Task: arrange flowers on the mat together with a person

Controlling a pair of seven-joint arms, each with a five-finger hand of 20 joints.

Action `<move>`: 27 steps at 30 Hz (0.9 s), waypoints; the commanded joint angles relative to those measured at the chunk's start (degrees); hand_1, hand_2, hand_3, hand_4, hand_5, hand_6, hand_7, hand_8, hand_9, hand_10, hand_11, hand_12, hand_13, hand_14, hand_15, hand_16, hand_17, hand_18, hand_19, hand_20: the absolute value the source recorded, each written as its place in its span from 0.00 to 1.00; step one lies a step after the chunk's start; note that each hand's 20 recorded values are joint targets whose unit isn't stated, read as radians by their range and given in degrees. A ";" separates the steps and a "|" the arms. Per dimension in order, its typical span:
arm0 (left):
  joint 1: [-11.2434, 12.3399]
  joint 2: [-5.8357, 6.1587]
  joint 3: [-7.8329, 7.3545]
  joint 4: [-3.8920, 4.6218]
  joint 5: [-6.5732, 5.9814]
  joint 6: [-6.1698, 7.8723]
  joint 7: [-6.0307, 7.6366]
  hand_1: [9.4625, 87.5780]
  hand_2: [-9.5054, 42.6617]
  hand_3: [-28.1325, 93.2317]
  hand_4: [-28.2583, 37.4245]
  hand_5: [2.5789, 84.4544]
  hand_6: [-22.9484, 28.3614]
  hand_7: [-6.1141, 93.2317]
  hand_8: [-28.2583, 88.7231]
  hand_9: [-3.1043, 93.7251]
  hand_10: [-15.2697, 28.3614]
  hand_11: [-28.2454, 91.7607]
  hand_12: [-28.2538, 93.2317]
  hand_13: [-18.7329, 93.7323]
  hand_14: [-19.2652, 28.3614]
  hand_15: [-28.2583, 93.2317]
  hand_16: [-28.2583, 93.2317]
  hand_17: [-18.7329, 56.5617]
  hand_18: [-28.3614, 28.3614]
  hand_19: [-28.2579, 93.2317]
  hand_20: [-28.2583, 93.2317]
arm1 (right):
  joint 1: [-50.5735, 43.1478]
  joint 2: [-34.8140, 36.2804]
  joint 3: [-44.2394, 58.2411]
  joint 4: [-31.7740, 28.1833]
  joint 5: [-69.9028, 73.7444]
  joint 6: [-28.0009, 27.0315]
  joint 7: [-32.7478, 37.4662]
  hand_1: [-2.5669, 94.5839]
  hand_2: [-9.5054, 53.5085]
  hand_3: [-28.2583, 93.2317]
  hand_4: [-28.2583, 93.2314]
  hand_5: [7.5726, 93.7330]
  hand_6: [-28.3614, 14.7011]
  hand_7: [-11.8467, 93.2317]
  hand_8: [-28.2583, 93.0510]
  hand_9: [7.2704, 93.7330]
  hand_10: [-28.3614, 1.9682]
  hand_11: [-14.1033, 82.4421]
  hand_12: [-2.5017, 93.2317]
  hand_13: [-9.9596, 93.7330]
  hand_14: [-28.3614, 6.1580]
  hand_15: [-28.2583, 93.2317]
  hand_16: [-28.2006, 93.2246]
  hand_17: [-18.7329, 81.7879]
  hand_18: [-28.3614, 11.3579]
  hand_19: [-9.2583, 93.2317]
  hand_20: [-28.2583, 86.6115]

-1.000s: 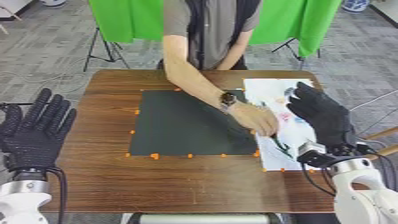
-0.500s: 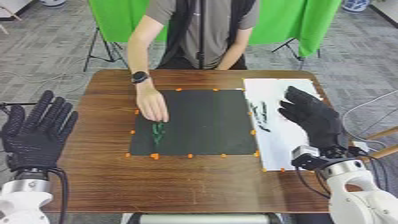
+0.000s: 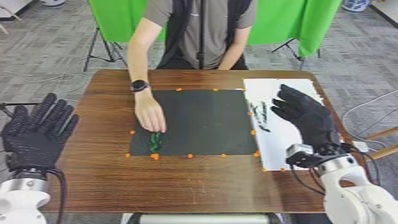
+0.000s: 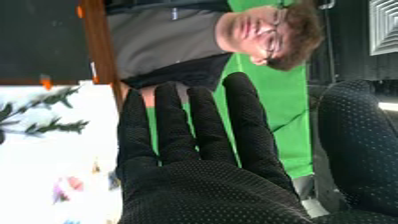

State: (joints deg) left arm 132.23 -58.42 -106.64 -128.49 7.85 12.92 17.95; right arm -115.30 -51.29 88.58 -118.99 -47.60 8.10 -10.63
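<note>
The robot's right hand [image 3: 306, 117], fingers straight and slightly spread, hangs above the white sheet [image 3: 277, 159] near leafy sprigs [image 4: 67, 128], likely light and bendable, best pinched mid-stem, as a person's hand [image 3: 150, 114] touches 1 green stem [image 3: 155, 144] on the black mat [image 3: 204, 120], near left.

Green cloth [image 3: 124, 22] hanging behind the far side of the table, dark stand legs [image 3: 106, 46] below it at left, more stand legs [image 3: 298, 50] at right. Grey floor [image 3: 53, 62] all round, blue-and-white pot [image 3: 354, 5] in the far right corner, light wooden piece [image 3: 385, 133] at the right edge
</note>
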 commanded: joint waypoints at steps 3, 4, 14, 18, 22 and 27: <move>2.03 -0.21 -1.02 -0.86 -1.73 3.13 0.85 0.16 0.47 0.83 0.00 0.48 0.60 0.16 0.17 0.35 0.65 0.34 0.27 0.33 0.63 0.38 0.17 0.17 0.66 0.46 0.30 | 0.10 0.15 -0.26 -0.67 -0.07 -0.86 0.24 0.18 0.34 0.88 0.07 0.38 0.58 0.23 0.16 0.33 0.47 0.18 0.16 0.38 0.42 0.29 0.40 0.26 0.30 0.41 0.34; 1.55 -0.38 -1.01 -0.69 -1.71 3.15 0.56 0.16 0.47 0.83 0.00 0.49 0.60 0.16 0.17 0.35 0.65 0.34 0.27 0.33 0.63 0.38 0.17 0.17 0.66 0.46 0.30 | 0.71 0.18 -0.71 -0.48 -0.02 -1.00 0.20 0.18 0.34 0.88 0.07 0.38 0.58 0.23 0.16 0.33 0.47 0.18 0.16 0.38 0.42 0.29 0.40 0.26 0.30 0.41 0.34; 0.92 0.03 -0.30 -1.09 -4.36 5.82 1.41 0.16 0.47 0.84 0.00 0.50 0.61 0.17 0.17 0.37 0.67 0.35 0.28 0.35 0.65 0.40 0.17 0.17 0.67 0.47 0.30 | -0.97 -0.08 0.88 -1.02 1.17 -2.82 -0.35 0.18 0.34 0.88 0.07 0.38 0.59 0.22 0.16 0.33 0.48 0.18 0.16 0.38 0.41 0.29 0.40 0.26 0.30 0.41 0.34; 1.32 -0.22 -0.58 -1.05 -4.39 5.19 1.63 0.15 0.47 0.84 0.00 0.51 0.62 0.17 0.17 0.38 0.68 0.36 0.28 0.35 0.66 0.41 0.17 0.16 0.68 0.48 0.30 | -0.80 -0.16 0.23 -1.11 0.80 -3.26 0.13 0.18 0.34 0.88 0.07 0.38 0.59 0.22 0.16 0.33 0.49 0.18 0.16 0.38 0.41 0.29 0.40 0.26 0.30 0.41 0.34; 1.09 -0.14 -0.47 -0.83 -4.32 4.79 1.92 0.15 0.47 0.84 0.00 0.51 0.62 0.17 0.17 0.38 0.68 0.36 0.28 0.35 0.67 0.41 0.17 0.16 0.68 0.48 0.30 | 0.28 0.15 -0.43 -1.08 0.93 -2.15 0.40 0.18 0.34 0.88 0.07 0.38 0.59 0.22 0.16 0.33 0.50 0.18 0.16 0.38 0.41 0.29 0.40 0.26 0.30 0.41 0.34; 1.65 -0.37 -1.52 -1.16 -4.16 5.23 2.59 0.15 0.48 0.84 0.00 0.51 0.62 0.17 0.17 0.38 0.68 0.36 0.28 0.36 0.67 0.42 0.17 0.17 0.68 0.48 0.30 | 2.35 0.93 -1.73 -0.67 1.01 -1.49 0.71 0.18 0.34 0.88 0.07 0.38 0.59 0.22 0.16 0.33 0.50 0.18 0.16 0.38 0.41 0.29 0.40 0.26 0.30 0.41 0.34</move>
State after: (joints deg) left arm 132.79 -58.44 -107.37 -129.36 3.73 17.60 19.75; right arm -115.30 -51.27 88.20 -119.75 -46.62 5.69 -10.31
